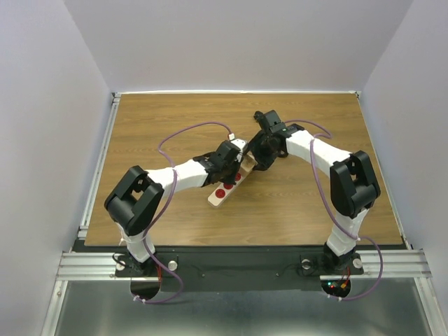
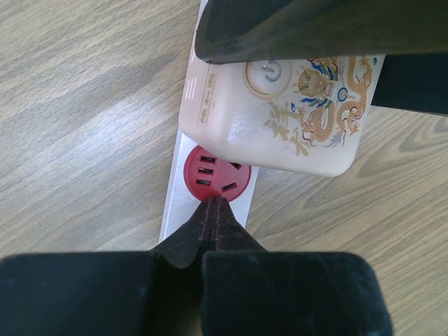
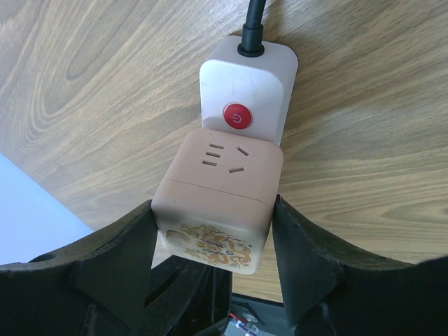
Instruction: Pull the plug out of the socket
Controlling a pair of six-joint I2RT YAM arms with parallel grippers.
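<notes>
ok so starting from the near side of the table [image 1: 315, 203]: the socket [image 1: 217, 199] is a long skinny beige strip, smooth hard plastic. It lies flat on the wood-grain top, and from overhead its long axis runs diagonal, near-left to far-right. The left pincer [image 2: 213, 206] is pressed together with nothing in it. Its black tips come down right at the rim of a round red outlet [image 2: 215, 173] on the strip's face. Looks to me like it's there to pin the strip down, though I can't tell how hard it bears on it. Just beyond that sits the plug [image 2: 280, 126], a chunky rounded cube in glossy pale pinkish-beige, with a gold-and-blue dragon print on one side and its own slots on another face. It's seated in the strip, no gap that I can see. The right pincer [image 3: 213, 210] is the one on it, with matte black fingers [image 3: 119, 252] flat against two opposite sides of the cube, so it's pinching the plug. The bit that matters imo: the plug stands up off the strip's face, so the pull wants to go away from that face, not along the strip, or it'll likely drag the whole thing. Past the cube is the strip's far end, whitish with a red power button [image 3: 238, 115], and a thin black cord [image 3: 252, 21] heads off across the table.
</notes>
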